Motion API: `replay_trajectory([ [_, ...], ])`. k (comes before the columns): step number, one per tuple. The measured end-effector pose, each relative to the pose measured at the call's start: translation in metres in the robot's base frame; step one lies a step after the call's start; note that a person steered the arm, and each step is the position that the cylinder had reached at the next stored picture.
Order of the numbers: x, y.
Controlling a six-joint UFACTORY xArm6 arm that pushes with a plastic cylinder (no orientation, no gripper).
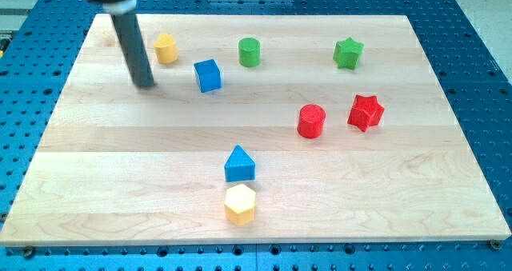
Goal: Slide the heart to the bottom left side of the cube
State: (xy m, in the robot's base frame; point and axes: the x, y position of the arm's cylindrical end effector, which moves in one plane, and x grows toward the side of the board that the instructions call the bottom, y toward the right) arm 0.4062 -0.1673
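Observation:
The blue cube (207,75) sits on the wooden board (120,167) in its upper left part. A small yellow block (166,49), likely the heart though its shape is hard to make out, lies up and to the left of the cube, apart from it. My tip (146,85) rests on the board just below and slightly left of the yellow block. It is to the left of the cube and touches neither. The dark rod rises from the tip toward the view's top left.
A green cylinder (250,52) and a green star (348,53) lie along the top. A red cylinder (311,121) and a red star (366,112) lie at the right of centre. A blue triangle (239,164) sits just above a yellow hexagon (240,204) near the bottom.

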Motion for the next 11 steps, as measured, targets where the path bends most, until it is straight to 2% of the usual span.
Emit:
replay_trajectory([
  [1,0.005,-0.036],
  [2,-0.065,-0.05],
  [3,-0.124,-0.041],
  [4,-0.148,-0.028],
  [5,-0.148,0.026],
  [6,-0.127,0.04],
  [7,-0.08,0.02],
  [8,-0.075,0.02],
  [10,-0.123,0.0],
  [11,-0.075,-0.023],
])
